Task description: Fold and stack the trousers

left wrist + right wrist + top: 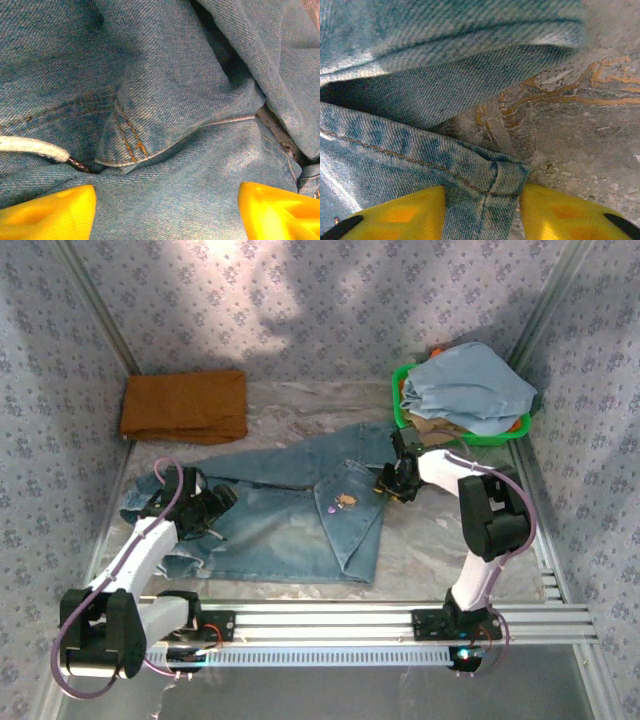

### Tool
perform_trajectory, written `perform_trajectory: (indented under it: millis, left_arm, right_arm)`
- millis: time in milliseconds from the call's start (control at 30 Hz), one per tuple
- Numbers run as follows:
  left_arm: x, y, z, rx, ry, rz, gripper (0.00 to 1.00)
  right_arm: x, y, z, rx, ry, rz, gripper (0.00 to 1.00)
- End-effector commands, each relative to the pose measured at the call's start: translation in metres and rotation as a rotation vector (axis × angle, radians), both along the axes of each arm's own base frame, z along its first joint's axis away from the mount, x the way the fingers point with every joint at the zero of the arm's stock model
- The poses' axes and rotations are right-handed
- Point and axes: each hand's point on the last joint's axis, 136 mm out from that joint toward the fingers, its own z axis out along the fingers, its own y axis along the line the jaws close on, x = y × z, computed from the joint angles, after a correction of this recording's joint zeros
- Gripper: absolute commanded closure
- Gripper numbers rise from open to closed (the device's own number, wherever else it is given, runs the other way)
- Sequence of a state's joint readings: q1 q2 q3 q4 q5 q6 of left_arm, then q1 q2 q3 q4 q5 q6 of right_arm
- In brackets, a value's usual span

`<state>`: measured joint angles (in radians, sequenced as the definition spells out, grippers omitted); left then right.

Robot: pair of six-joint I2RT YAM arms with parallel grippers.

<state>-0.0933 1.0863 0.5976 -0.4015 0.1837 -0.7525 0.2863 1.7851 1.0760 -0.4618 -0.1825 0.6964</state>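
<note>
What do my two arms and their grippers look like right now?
Both arms have white links and bulky black joint housings: left arm, right arm. A lilac cable loops along each. The left gripper and right gripper are black with bright yellow fingers; the right pair shows black outer patches.

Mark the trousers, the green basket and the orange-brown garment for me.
trousers [285, 530]: top external view, middle of the denim.
green basket [399, 405]: top external view, left rim.
orange-brown garment [185, 405]: top external view, its centre.
</note>
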Motion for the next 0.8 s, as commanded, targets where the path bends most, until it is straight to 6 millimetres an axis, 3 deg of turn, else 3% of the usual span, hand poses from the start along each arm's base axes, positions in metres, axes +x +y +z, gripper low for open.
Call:
perform_trajectory:
  millis: [0,133,267,400,500,567,767]
  left_arm:
    - [-0.001,0.001,0.007,0.0,-0.006,0.003,0.25]
    - [-0.001,0.002,0.007,-0.001,-0.005,0.005,0.25]
    - [0.0,0.001,0.009,-0.001,-0.009,0.003,0.25]
    - [0.003,0.001,0.013,-0.003,-0.019,0.007,0.25]
    - [0.007,0.0,0.02,-0.013,-0.036,0.008,0.25]
    - [0.009,-0.001,0.027,-0.018,-0.052,0.007,0.25]
    - [0.012,-0.005,0.039,-0.033,-0.082,-0.011,0.26]
  right_arm:
    - [0.004,-0.001,0.0,0.019,0.005,-0.025,0.72]
    - [0.003,-0.005,0.011,-0.006,-0.023,-0.027,0.88]
    - [0.001,-0.009,0.032,-0.036,-0.072,-0.02,0.96]
    - [0.0,-0.02,0.073,-0.096,-0.163,-0.023,1.0]
    - [-0.018,-0.057,0.102,-0.16,-0.186,-0.124,1.0]
    - [-0.035,-0.094,0.117,-0.196,-0.213,-0.206,1.0]
    - [-0.11,-0.187,0.124,-0.259,-0.182,-0.451,1.0]
